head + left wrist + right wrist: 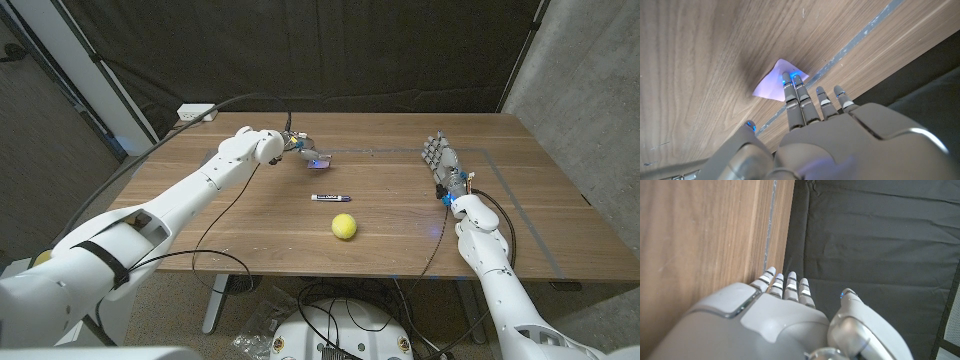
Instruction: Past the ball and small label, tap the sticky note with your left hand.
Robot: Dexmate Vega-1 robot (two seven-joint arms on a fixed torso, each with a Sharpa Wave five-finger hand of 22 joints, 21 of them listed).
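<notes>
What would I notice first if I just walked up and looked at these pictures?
Probably the bright yellow ball in the middle of the wooden table, with a small label lying just beyond it. Then the left hand, stretched far across the table with its fingertips on a pale purple sticky note. The right hand stands on the other side of the table, holding nothing.
</notes>
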